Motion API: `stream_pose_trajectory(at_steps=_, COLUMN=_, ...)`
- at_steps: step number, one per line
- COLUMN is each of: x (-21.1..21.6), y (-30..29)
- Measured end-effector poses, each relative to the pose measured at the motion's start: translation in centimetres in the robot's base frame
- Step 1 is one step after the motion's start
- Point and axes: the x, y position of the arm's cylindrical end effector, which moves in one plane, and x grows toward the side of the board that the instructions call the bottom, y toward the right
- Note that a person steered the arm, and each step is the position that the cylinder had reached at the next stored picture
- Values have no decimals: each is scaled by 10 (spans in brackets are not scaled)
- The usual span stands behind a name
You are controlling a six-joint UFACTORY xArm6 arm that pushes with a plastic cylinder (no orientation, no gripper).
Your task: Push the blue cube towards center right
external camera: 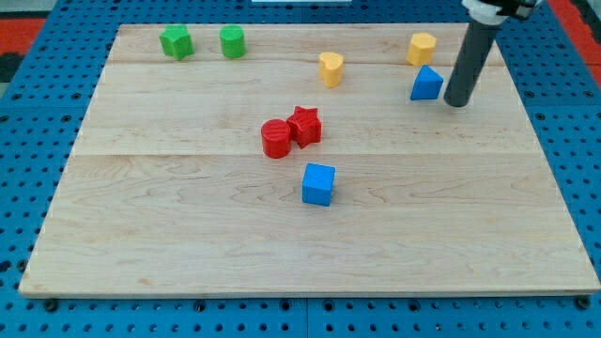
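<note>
Blue cube (318, 184) sits mid-board, unpushed, with my tip (456, 101), a bare gripperless rod, far off beside the blue triangular block (426, 84)

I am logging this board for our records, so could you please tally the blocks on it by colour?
Green: 2, a star-like block and a cylinder
Yellow: 2, a heart and another block
Red: 2, a cylinder and a star
Blue: 2, a cube and a wedge-like block
Total: 8
</note>
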Motion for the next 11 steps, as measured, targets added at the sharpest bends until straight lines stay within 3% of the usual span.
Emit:
stream_pose_trajectory(at_steps=1, x=38, y=-51)
stream_pose_trajectory(at_steps=2, x=149, y=-82)
stream_pose_trajectory(at_steps=3, x=201, y=-158)
stream_pose_trajectory(at_steps=4, x=172, y=-233)
stream_pose_trajectory(at_steps=6, x=126, y=-86)
stream_pose_trajectory(at_steps=7, x=105, y=-80)
stream_pose_trajectory(at_steps=8, x=185, y=-94)
stream_pose_trajectory(at_steps=9, x=192, y=-192)
stream_pose_trajectory(at_steps=11, x=109, y=-140)
